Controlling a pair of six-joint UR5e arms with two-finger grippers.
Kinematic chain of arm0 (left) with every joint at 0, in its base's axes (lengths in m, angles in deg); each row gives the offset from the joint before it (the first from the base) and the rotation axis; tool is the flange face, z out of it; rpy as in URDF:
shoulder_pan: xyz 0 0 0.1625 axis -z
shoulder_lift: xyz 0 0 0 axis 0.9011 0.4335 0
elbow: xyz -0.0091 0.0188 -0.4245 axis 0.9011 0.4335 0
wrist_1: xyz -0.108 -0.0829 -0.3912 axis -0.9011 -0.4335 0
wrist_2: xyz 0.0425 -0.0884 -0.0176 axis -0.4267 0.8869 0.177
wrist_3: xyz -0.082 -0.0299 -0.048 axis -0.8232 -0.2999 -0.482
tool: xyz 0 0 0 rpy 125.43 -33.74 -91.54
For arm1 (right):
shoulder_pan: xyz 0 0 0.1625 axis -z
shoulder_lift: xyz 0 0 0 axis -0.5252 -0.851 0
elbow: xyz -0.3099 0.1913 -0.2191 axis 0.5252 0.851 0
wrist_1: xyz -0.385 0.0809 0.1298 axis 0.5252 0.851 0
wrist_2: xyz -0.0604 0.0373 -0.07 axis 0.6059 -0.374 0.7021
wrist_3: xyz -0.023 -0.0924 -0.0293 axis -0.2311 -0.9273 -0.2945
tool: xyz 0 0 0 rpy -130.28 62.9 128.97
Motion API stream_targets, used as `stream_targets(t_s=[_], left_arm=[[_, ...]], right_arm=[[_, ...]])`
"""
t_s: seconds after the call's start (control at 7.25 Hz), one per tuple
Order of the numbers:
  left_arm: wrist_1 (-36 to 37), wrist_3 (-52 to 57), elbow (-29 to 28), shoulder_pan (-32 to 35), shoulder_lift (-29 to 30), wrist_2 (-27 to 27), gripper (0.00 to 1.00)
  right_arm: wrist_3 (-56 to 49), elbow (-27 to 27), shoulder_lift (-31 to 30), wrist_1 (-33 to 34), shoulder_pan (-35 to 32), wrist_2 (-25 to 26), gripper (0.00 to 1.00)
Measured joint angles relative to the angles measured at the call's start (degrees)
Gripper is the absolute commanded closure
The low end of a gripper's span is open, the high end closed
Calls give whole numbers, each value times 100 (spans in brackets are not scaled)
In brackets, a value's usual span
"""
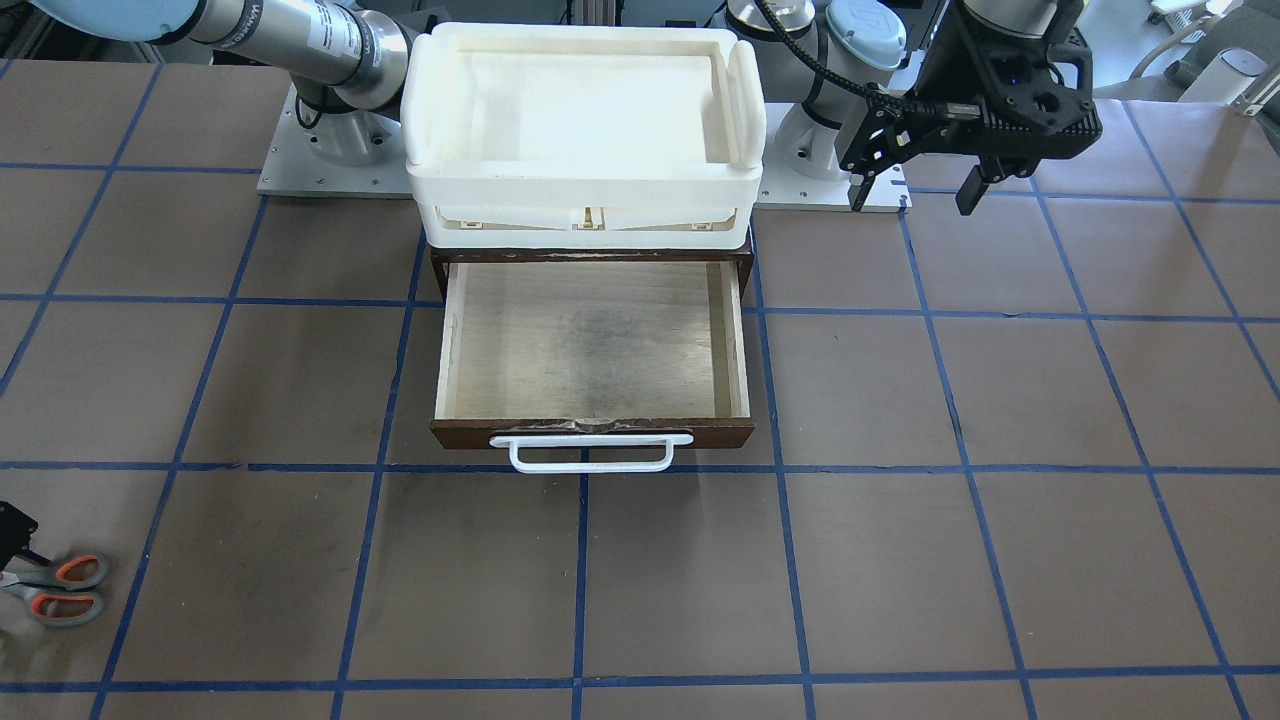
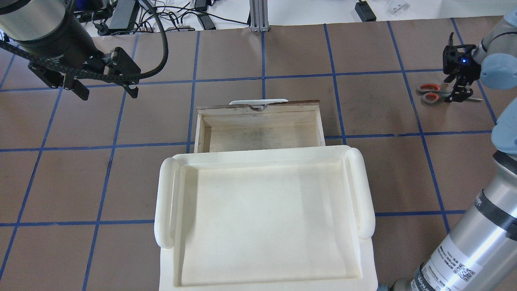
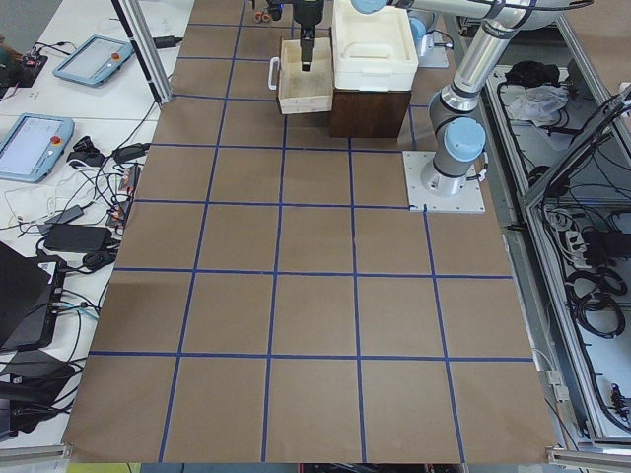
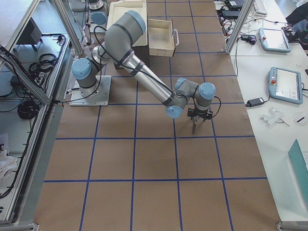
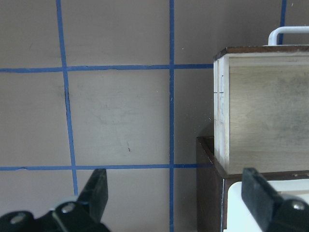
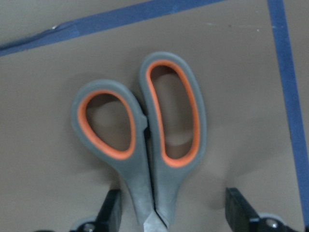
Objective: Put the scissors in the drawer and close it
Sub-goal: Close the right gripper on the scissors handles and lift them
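The scissors [image 1: 60, 590], with grey handles lined in orange, lie flat on the table at the far end on my right side; they also show in the overhead view [image 2: 433, 93]. My right gripper [image 6: 174, 215] is open and low over them. Its fingers [image 6: 112, 213] stand on either side of the scissors [image 6: 145, 145] just below the handles. The drawer [image 1: 595, 340] is pulled open and empty, and its white handle [image 1: 590, 455] faces away from me. My left gripper [image 2: 107, 92] is open and empty, raised above the table left of the drawer [image 2: 260, 133].
A white plastic tray [image 1: 425, 190] sits on top of the dark brown cabinet [image 5: 207, 179] above the drawer. Brown table covering with blue grid tape lies all around. Cables and pendants lie beyond the table's far edge.
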Motion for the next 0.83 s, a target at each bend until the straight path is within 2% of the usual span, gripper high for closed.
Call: stream_targets(t_s=[0.41, 0.83], left_arm=[[0, 2, -5, 0, -8, 0, 0], [0, 2, -3, 0, -14, 0, 0]], right_arm=[[-44, -6, -47, -33, -19, 49, 100], [33, -3, -374, -238, -140, 72, 100]])
